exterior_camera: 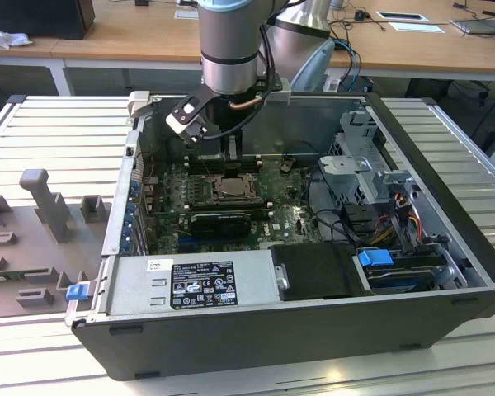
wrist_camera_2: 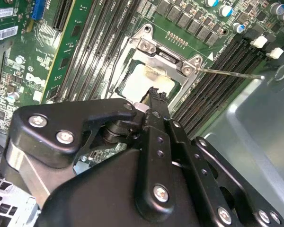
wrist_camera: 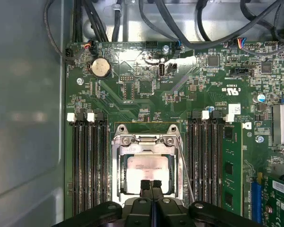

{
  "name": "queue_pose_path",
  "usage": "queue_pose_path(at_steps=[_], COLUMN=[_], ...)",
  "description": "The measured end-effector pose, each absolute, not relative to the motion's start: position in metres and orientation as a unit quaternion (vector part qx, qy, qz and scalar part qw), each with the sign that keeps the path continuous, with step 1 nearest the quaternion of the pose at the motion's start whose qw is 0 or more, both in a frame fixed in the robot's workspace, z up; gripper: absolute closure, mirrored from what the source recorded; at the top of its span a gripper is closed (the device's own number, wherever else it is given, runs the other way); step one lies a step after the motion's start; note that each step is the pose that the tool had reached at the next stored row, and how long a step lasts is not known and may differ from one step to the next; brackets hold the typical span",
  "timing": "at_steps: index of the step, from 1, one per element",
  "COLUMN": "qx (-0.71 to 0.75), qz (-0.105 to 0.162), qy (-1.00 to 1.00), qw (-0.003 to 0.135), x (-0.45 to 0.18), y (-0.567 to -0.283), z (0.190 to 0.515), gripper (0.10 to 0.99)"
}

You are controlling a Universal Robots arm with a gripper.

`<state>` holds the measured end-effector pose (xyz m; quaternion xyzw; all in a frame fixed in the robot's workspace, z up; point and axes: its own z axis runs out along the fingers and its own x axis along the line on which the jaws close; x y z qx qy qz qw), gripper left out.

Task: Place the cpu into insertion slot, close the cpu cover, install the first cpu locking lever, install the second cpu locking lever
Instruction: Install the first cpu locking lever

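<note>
On the exterior view's left, outside the case: a grey moulded fixture tray [exterior_camera: 41,214], well apart from the work. Further right, under the arm inside the open black computer case [exterior_camera: 313,330], the square dark-framed insertion slot [exterior_camera: 229,188] on the green motherboard [wrist_camera: 109,94] — seated flat in it the small square silvery-white cpu [wrist_camera: 149,169], framed by the thin grey metal cpu cover [wrist_camera: 117,161]. Black two-finger gripper [wrist_camera: 150,185] pinched shut on nothing, tips at the chip's edge. Alongside, a thin steel wire locking lever [wrist_camera: 185,170], seemingly unlatched. Chip likely light, stiff, fragile underneath: best held by its edges; lever springy, best hooked near its free end.
</note>
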<state>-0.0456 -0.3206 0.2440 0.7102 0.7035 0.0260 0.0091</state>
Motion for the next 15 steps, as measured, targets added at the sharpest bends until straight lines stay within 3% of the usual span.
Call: queue_pose_path(at_steps=[10, 15], qx=[0.710, 0.685], qz=[0.026, 0.026], qy=[0.703, 0.728], qw=[0.010, 0.009], x=[-0.046, -0.046], y=[-0.321, -0.321], z=[0.285, 0.288], gripper=[0.980, 0.980])
